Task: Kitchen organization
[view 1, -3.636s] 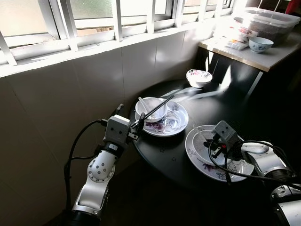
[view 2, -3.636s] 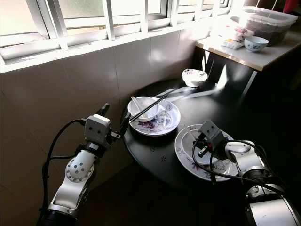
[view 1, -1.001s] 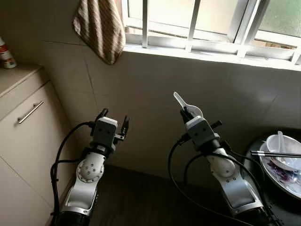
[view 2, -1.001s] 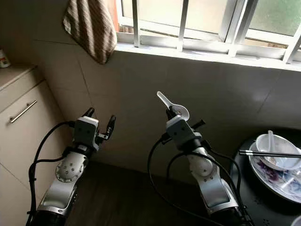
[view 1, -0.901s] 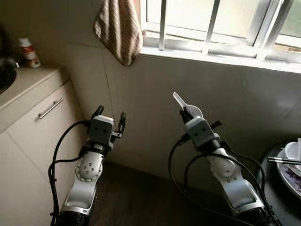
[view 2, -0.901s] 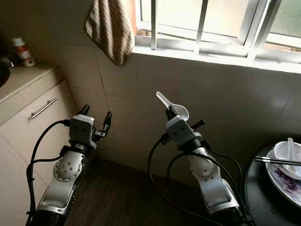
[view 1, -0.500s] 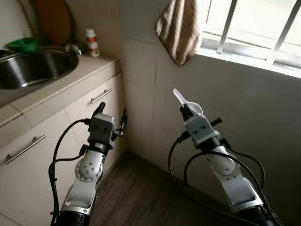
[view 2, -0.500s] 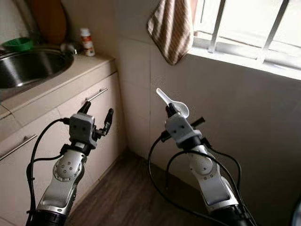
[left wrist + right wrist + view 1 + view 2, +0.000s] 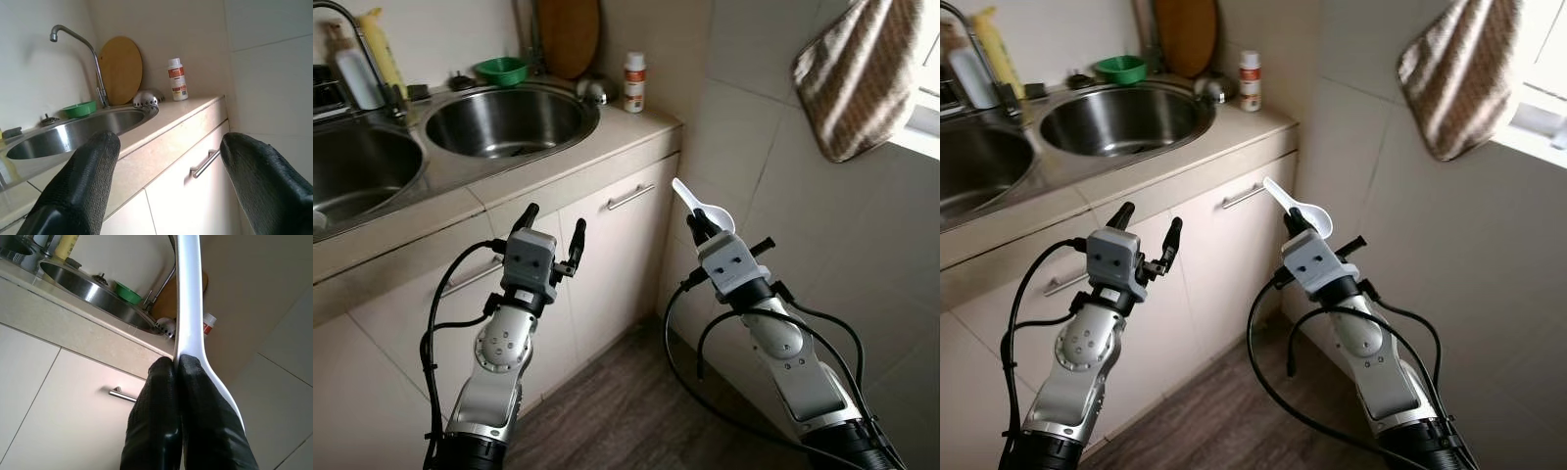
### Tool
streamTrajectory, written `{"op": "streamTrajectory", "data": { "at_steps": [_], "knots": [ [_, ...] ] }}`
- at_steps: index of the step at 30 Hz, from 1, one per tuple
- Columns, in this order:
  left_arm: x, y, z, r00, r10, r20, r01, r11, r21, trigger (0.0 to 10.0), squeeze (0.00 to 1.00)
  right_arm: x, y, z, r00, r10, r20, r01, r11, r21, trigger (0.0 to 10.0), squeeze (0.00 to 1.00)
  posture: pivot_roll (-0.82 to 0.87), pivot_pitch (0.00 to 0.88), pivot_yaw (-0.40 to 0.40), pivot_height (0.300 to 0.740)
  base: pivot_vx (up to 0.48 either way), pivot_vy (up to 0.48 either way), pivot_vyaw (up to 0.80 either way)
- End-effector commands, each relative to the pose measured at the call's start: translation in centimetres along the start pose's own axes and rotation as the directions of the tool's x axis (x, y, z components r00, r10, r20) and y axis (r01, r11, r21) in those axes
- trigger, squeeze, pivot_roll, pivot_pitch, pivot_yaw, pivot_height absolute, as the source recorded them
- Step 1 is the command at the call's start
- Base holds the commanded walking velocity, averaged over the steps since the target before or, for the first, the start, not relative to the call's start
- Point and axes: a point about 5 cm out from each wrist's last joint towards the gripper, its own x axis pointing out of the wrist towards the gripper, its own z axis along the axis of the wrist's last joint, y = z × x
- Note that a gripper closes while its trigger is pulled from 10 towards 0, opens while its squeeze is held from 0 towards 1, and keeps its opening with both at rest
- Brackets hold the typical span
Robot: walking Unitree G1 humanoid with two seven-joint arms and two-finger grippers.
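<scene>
My right gripper [image 9: 693,227] is shut on a white ceramic spoon [image 9: 701,204], held up at chest height in front of the tiled wall. The spoon's handle [image 9: 188,298] rises from between the two black fingers [image 9: 161,421]. My left gripper [image 9: 555,220] is open and holds nothing, raised in front of the cabinet below the counter; its fingers [image 9: 83,181] stand wide apart. Ahead on the left is a steel double sink [image 9: 509,117] set in a beige counter [image 9: 636,132].
On the counter behind the sink stand a green bowl [image 9: 502,69], a round wooden board [image 9: 570,34], a red-labelled bottle [image 9: 632,81] and a curved faucet [image 9: 78,39]. Cabinet doors carry bar handles [image 9: 628,196]. A striped towel [image 9: 862,73] hangs at the upper right. Wooden floor [image 9: 607,411] lies below.
The camera has swung left from the window wall and round table to the sink counter. Both arms have moved; the right gripper still holds the spoon, which it lifted from the plate.
</scene>
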Motion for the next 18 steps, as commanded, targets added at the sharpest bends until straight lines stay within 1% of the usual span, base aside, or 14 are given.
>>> {"op": "streamTrajectory", "data": {
  "at_steps": [1,2,5,8,11,12,16,18],
  "knots": [
    [-0.04,0.13,0.11,1.000,-0.004,0.003,0.004,1.000,0.011,10.0,0.00,0.04,-0.25,0.22,1.000,-0.012,0.013,0.012,1.000,-0.004,0.0,0.00,0.07,0.000,-0.022,0.740,0.000,0.480,0.80],
    [-0.03,0.14,0.17,1.000,-0.005,0.009,0.005,1.000,0.016,10.0,0.00,0.05,-0.24,0.23,1.000,-0.012,0.014,0.012,1.000,-0.004,0.0,0.00,0.07,0.000,-0.022,0.740,0.000,0.480,0.80],
    [-0.02,0.24,0.29,1.000,0.002,0.016,-0.002,1.000,0.024,10.0,0.00,0.07,-0.20,0.26,1.000,-0.012,0.017,0.012,1.000,-0.002,0.0,0.00,0.07,0.000,-0.022,0.740,0.000,0.000,0.80],
    [0.03,0.11,0.12,1.000,-0.015,-0.005,0.015,1.000,0.016,10.0,0.00,0.13,-0.21,0.31,1.000,-0.014,0.021,0.014,1.000,-0.001,0.0,0.00,0.07,0.000,-0.022,0.740,0.000,0.000,0.80],
    [0.05,0.24,0.27,1.000,0.000,0.009,0.000,1.000,0.009,10.0,0.00,0.28,-0.32,0.46,0.999,-0.019,0.028,0.019,1.000,0.000,0.0,0.00,0.07,0.000,-0.021,0.740,0.000,0.000,0.80],
    [0.05,0.30,0.48,1.000,0.001,0.027,-0.002,1.000,0.022,10.0,0.00,0.38,-0.39,0.58,0.999,-0.022,0.033,0.022,1.000,0.000,0.0,0.00,0.07,0.000,-0.020,0.740,0.000,0.000,0.80],
    [0.06,0.33,0.82,0.998,0.000,0.057,-0.001,1.000,0.018,10.0,0.00,0.59,-0.48,0.74,0.999,-0.027,0.041,0.027,1.000,0.000,0.0,0.00,0.07,0.000,-0.021,0.740,0.000,0.000,0.80],
    [0.13,0.36,0.73,0.999,0.000,0.040,-0.001,1.000,0.029,10.0,0.00,0.64,-0.49,0.78,0.999,-0.028,0.044,0.028,1.000,-0.001,0.0,0.00,0.07,0.000,-0.022,0.740,0.000,0.000,0.80]
  ]
}}
